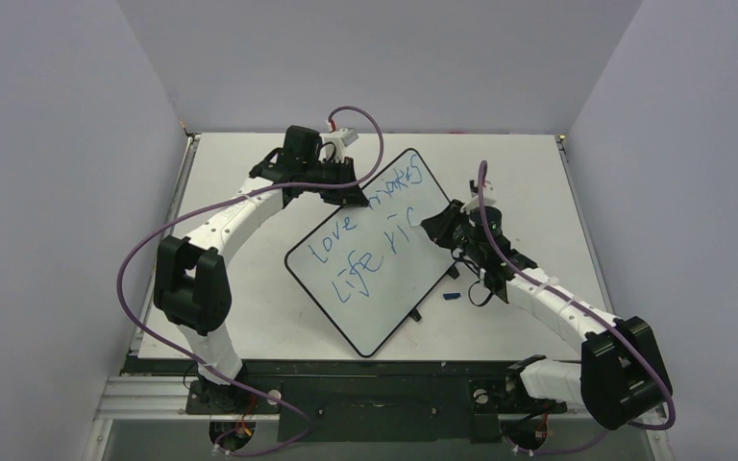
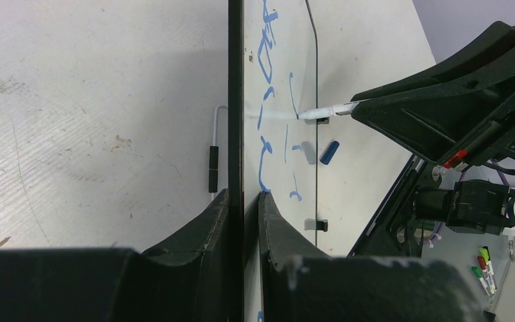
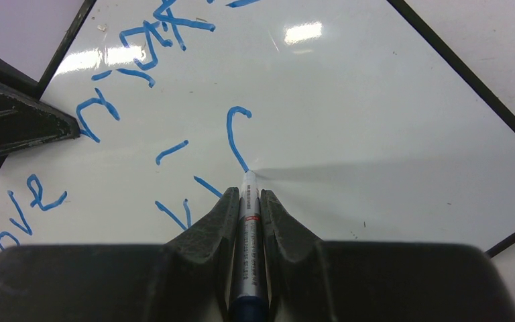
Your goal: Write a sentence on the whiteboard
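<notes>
The whiteboard (image 1: 394, 288) is held tilted over the table, turned like a diamond. The sentence (image 1: 332, 240) runs over it in blue, in two slanted lines: "love makes" and "life ric". My left gripper (image 2: 243, 194) is shut on the whiteboard's black rim at its far edge, one finger on each face. My right gripper (image 3: 248, 193) is shut on a grey marker (image 3: 247, 221). The marker's tip touches the board at the foot of the letter "c" (image 3: 231, 127). From above, the right gripper (image 1: 439, 229) hangs over the board's right side and the left gripper (image 1: 351, 195) over its top.
A blue marker cap (image 1: 451, 296) lies on the table (image 1: 250, 317) just right of the board, also seen as the cap (image 2: 329, 151) in the left wrist view. A small black board foot (image 1: 416, 315) sticks out near the front corner. Grey walls close in three sides.
</notes>
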